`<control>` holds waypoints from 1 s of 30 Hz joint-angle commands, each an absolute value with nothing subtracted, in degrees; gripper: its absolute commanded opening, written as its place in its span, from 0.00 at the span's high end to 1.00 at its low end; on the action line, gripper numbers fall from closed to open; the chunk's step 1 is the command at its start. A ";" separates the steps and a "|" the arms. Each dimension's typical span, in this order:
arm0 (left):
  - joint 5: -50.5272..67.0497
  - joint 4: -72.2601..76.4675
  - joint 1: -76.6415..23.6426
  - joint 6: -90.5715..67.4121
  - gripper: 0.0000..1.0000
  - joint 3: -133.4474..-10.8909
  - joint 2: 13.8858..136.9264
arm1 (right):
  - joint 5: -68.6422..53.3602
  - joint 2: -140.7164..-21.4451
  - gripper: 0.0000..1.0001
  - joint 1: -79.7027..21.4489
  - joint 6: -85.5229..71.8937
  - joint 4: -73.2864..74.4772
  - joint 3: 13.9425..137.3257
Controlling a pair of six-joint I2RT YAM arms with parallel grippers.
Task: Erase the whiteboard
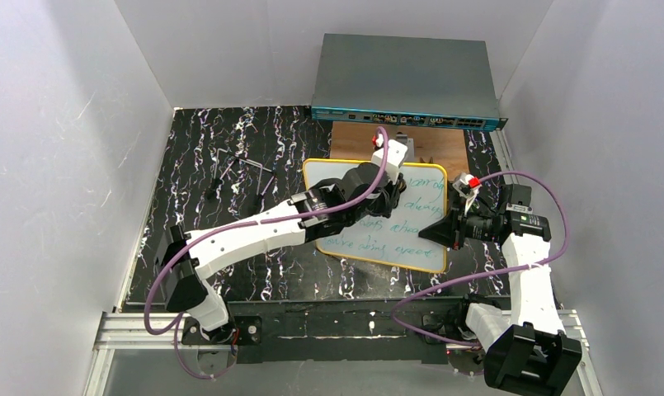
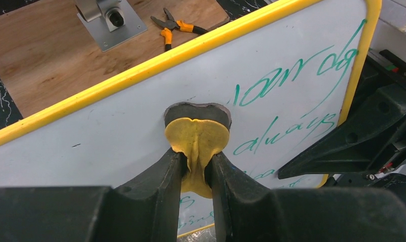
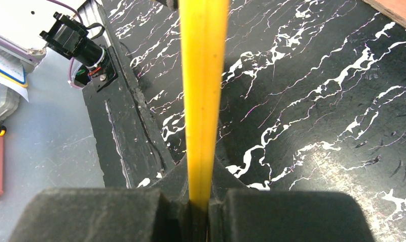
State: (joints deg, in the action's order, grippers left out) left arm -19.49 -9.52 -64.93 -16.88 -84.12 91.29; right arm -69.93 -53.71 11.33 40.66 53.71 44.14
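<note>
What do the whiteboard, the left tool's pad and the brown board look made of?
Whiteboard: smooth white, probably coated, yellow plastic-looking rim. Pad: soft yellow cloth or foam, creased where the left tool pinches it. Brown board: matte wood, grain visible.

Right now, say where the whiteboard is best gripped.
Its thin yellow rim on the right edge, approached from the right: the whiteboard is flat and wide, so only its edge fits between jaws. The right gripper is clamped there.

Left gripper (image 2: 196,160), right gripper (image 3: 199,200): both tight.
</note>
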 commanded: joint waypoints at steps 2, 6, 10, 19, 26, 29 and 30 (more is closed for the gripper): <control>-21.96 -11.10 -60.65 -16.89 1.00 -86.95 91.67 | -74.33 -52.37 0.99 10.33 48.21 52.86 44.65; -21.99 -10.30 -58.60 -16.56 1.00 -85.65 89.64 | -74.36 -52.17 0.99 10.31 48.18 52.67 44.57; -17.21 -9.29 -58.58 -16.79 1.00 -84.92 89.35 | -74.22 -52.15 0.99 10.33 47.95 52.34 44.46; -23.84 -7.51 -66.59 -15.61 1.00 -88.75 94.24 | -75.39 -52.40 0.99 10.28 46.77 51.66 44.46; -38.19 -10.60 -70.85 -10.32 1.00 -94.87 97.39 | -75.86 -52.37 0.99 10.28 46.56 52.12 45.25; -39.60 -12.11 -67.86 -10.95 1.00 -93.13 94.62 | -75.73 -51.92 0.99 10.28 45.79 51.59 45.20; -39.59 -12.64 -67.10 -11.25 1.00 -92.66 93.96 | -75.61 -51.89 0.99 10.28 45.09 51.04 45.14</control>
